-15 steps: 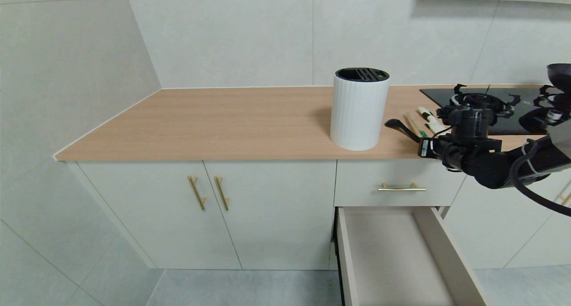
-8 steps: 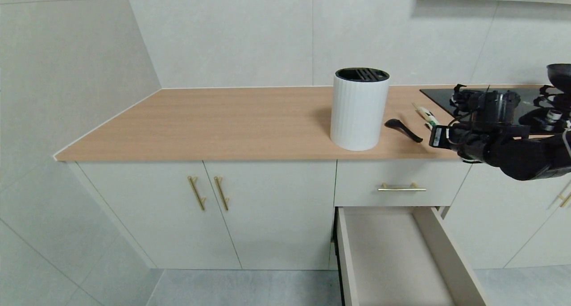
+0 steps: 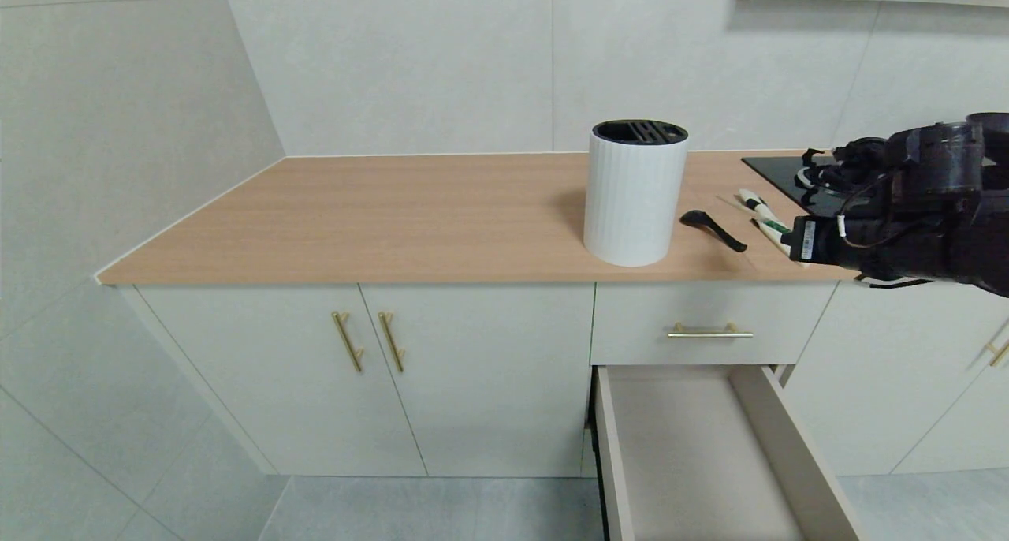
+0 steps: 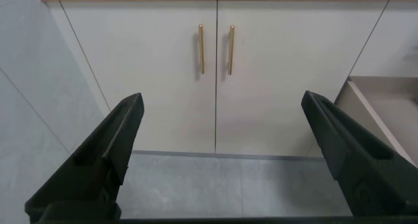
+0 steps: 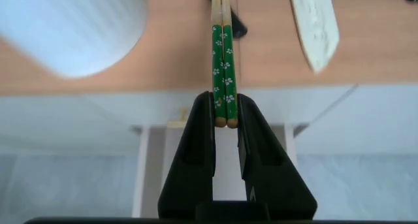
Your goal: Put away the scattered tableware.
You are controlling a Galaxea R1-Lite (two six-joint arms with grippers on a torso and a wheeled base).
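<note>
My right gripper [image 5: 221, 116] is shut on the green flowered ends of a pair of wooden chopsticks [image 5: 221, 61]. Their far ends point over the wooden counter [image 3: 410, 218]. From the head view the right gripper [image 3: 798, 243] sits at the counter's front edge, right of the white ribbed utensil holder [image 3: 635, 194]. A black spoon [image 3: 713, 229] lies between the holder and the chopsticks [image 3: 776, 227]. A white utensil [image 5: 313, 25] lies beside them. My left gripper [image 4: 222, 178] hangs open and low, facing the cabinet doors [image 4: 215, 67], with nothing between its fingers.
An open drawer [image 3: 768, 430] juts out below the counter, under a closed drawer with a gold handle [image 3: 709, 334]. A black stove top [image 3: 776, 170] with burner grates lies at the counter's right end. Tiled walls close off the back and left.
My right arm has moved to the right along the counter's front edge and risen slightly. The chopsticks have shifted right with it, away from the black spoon.
</note>
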